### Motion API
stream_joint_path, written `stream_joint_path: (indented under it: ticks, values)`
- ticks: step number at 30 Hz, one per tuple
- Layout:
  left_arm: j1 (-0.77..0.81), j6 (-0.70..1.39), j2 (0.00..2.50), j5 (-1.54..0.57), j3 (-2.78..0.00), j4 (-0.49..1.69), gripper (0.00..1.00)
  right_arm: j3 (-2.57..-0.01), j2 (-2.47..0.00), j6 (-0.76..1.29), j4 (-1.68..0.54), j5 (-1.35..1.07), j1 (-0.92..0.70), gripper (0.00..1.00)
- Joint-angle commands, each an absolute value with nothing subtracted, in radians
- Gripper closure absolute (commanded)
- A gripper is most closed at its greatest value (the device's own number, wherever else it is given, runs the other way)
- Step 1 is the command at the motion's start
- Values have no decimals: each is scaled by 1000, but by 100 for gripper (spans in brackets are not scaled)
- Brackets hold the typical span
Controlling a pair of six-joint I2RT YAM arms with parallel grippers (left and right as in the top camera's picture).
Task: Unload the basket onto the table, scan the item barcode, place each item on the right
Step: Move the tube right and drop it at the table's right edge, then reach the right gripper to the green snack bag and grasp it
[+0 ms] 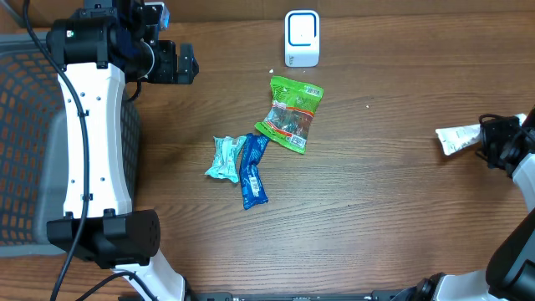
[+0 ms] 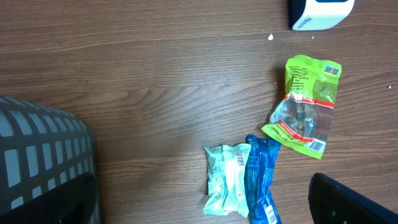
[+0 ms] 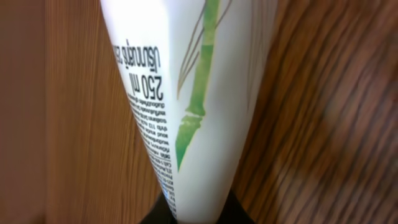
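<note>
Open tabletop [image 1: 393, 201] right of packets [image 1: 253, 167]

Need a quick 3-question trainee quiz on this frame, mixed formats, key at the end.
1. True or false: the right gripper is shut on the white tube.
2. Which lies nearest the scanner? A) green packet B) blue packet C) pale teal packet
3. Fill in: the left gripper is ___.
Key: 1 true; 2 A; 3 open.
</note>
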State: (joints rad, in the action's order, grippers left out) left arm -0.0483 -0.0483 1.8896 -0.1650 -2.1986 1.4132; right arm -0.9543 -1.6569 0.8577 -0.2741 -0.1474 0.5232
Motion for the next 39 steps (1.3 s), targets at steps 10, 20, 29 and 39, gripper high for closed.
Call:
stream_joint_path:
  ticks: [10, 20, 29, 39]
  values:
    - [-51, -45, 1894, -176, -2194, 1410, 0, -962, -1636, 791, -200, -43, 521, 11]
    - [-51, -45, 1894, -176, -2194, 1410, 0, -1120, -1634, 559, -310, -464, 435, 0]
    - [-51, -45, 1894, -176, -2194, 1410, 0, -1132, -1642, 546, -353, -502, 98, 0]
    - [-51, -45, 1894, -176, -2194, 1410, 0, -1132, -1850, 867, -179, -308, -256, 10]
